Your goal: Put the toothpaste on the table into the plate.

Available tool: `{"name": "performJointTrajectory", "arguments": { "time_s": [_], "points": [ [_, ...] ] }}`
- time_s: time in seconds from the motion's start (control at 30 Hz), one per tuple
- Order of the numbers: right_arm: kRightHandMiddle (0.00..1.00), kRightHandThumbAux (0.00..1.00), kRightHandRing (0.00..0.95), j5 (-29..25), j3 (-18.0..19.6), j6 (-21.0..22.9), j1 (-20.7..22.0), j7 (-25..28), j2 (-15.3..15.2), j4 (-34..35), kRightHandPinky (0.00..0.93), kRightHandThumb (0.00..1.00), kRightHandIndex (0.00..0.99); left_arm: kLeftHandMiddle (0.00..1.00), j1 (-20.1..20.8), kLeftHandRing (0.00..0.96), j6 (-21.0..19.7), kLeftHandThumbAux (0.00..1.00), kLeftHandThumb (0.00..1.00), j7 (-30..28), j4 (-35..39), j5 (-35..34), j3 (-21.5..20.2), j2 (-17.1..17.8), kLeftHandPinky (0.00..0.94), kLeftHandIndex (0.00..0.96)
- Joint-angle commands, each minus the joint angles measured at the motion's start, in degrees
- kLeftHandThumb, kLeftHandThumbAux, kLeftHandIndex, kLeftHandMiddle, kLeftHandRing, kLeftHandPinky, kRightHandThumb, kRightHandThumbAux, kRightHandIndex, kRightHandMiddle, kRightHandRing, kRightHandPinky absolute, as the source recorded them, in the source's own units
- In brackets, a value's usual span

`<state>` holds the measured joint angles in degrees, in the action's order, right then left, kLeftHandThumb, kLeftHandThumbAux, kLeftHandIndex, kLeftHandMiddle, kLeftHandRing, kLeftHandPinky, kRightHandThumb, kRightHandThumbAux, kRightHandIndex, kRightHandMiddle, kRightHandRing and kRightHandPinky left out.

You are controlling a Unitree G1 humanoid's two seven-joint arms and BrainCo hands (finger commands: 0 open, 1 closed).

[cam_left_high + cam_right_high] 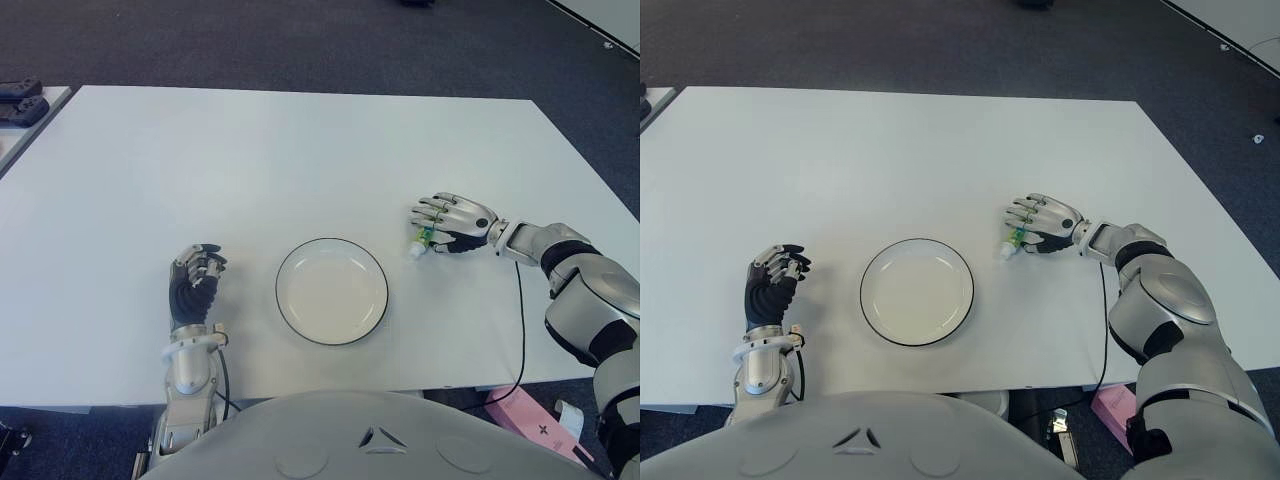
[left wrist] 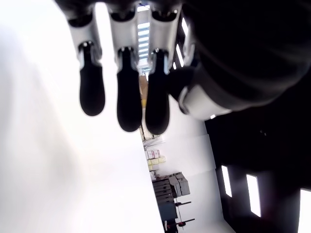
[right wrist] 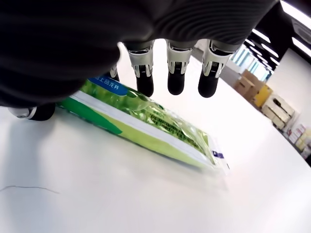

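Observation:
The toothpaste (image 1: 422, 240) is a small green tube with a white cap, lying flat on the white table (image 1: 250, 170) just right of the plate. The plate (image 1: 331, 292) is white with a dark rim, holds nothing and sits at the front centre. My right hand (image 1: 452, 222) hovers over the tube, palm down. In the right wrist view its fingers (image 3: 176, 73) hang spread above the toothpaste (image 3: 146, 121) without closing on it, and the thumb sits beside the tube's end. My left hand (image 1: 195, 280) shows left of the plate, holding nothing.
A black cable (image 1: 520, 330) runs from my right wrist over the table's front edge. Dark objects (image 1: 20, 100) lie on a second table at the far left. A pink box (image 1: 540, 425) lies on the floor at the front right.

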<state>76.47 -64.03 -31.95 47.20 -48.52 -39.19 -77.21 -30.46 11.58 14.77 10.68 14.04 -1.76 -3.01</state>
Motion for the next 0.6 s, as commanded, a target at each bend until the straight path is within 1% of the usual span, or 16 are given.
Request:
{"name": "performJointTrajectory", "arguments": {
  "time_s": [0.03, 0.17, 0.33, 0.47, 0.6],
  "points": [
    [0.000, 0.160, 0.000, 0.25, -1.27, 0.35, -3.97, 4.07, 2.83, -0.86, 0.000, 0.509, 0.000, 0.548, -0.24, 0.552, -0.62, 0.720, 0.705, -0.17, 0.34, -0.39, -0.20, -0.06, 0.546, 0.432],
    [0.000, 0.163, 0.000, -1.71, -0.34, 2.25, -4.99, 5.32, 4.84, -1.72, 0.000, 0.507, 0.000, 0.548, -0.60, 0.546, -0.76, 0.720, 0.704, -0.29, 0.69, -0.91, -0.44, -0.10, 0.538, 0.432],
    [0.000, 0.162, 0.000, -3.42, 0.18, 3.25, -5.78, 5.78, 5.92, -2.09, 0.000, 0.496, 0.000, 0.538, -1.21, 0.535, -1.57, 0.720, 0.704, 0.14, 1.72, -0.47, -0.32, -0.42, 0.533, 0.432],
    [0.000, 0.169, 0.000, -4.81, 0.79, 2.90, -6.27, 5.92, 6.58, -2.10, 0.000, 0.469, 0.000, 0.535, -1.56, 0.536, -2.34, 0.720, 0.705, 0.33, 2.54, -0.06, -0.16, -0.64, 0.537, 0.432],
    [0.000, 0.191, 0.000, -5.89, 0.90, 1.49, -6.39, 5.02, 6.76, -1.92, 0.000, 0.431, 0.000, 0.534, -1.85, 0.535, -2.71, 0.720, 0.706, 0.26, 3.07, -0.11, -0.20, -0.68, 0.543, 0.432]
  ]
}}
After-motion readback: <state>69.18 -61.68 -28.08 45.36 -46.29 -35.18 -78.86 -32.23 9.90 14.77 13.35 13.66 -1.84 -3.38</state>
